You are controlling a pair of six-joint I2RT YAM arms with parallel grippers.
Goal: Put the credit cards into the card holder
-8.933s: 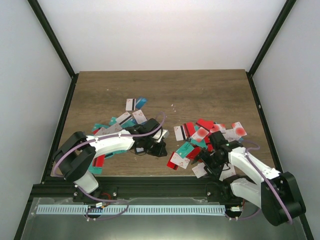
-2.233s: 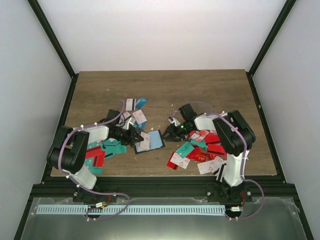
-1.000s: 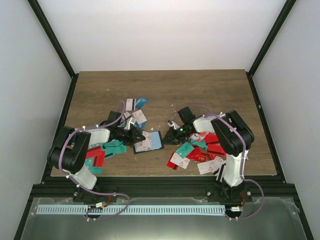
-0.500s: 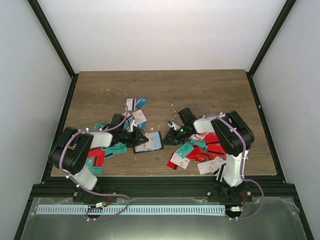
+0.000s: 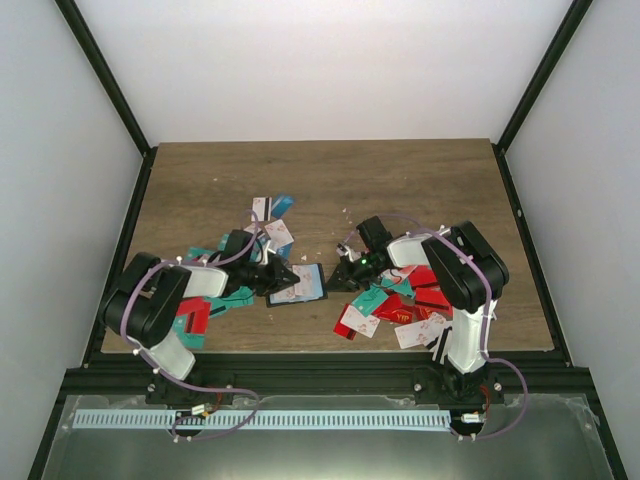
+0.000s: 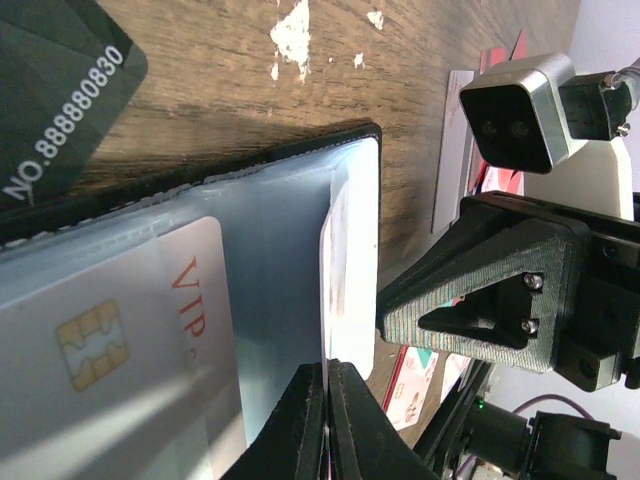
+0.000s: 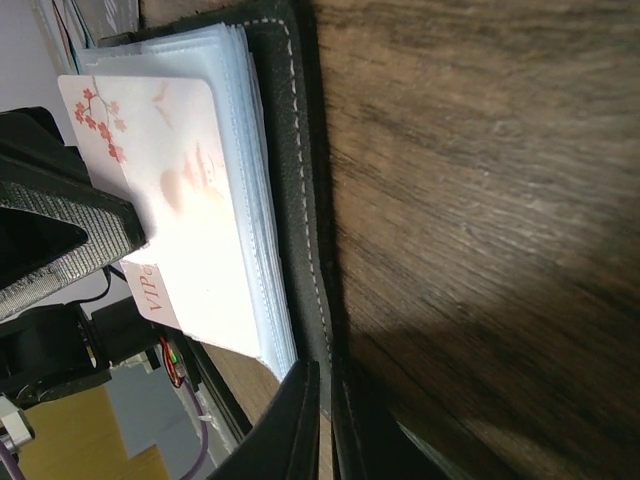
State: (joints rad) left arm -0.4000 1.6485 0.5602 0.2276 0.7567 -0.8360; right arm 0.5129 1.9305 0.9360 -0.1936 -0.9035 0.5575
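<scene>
Pinching a white card (image 6: 347, 270) edge-on in the clenched left claw (image 6: 327, 368), at a sleeve of the open card holder (image 5: 314, 283); clamping its black cover edge with right claw (image 7: 322, 368), on the tabletop (image 5: 400, 180).

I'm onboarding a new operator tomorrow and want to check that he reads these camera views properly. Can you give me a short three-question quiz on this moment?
1. True or false: the card holder is folded shut.
2. What does the right gripper pinch? A) a red card B) the card holder's black edge C) nothing
3. Fill in: the chip card lying in the card holder reads "___" in red letters.
Key: 1 false, it lies open with its pale sleeves showing; 2 B; 3 VIP.
</scene>
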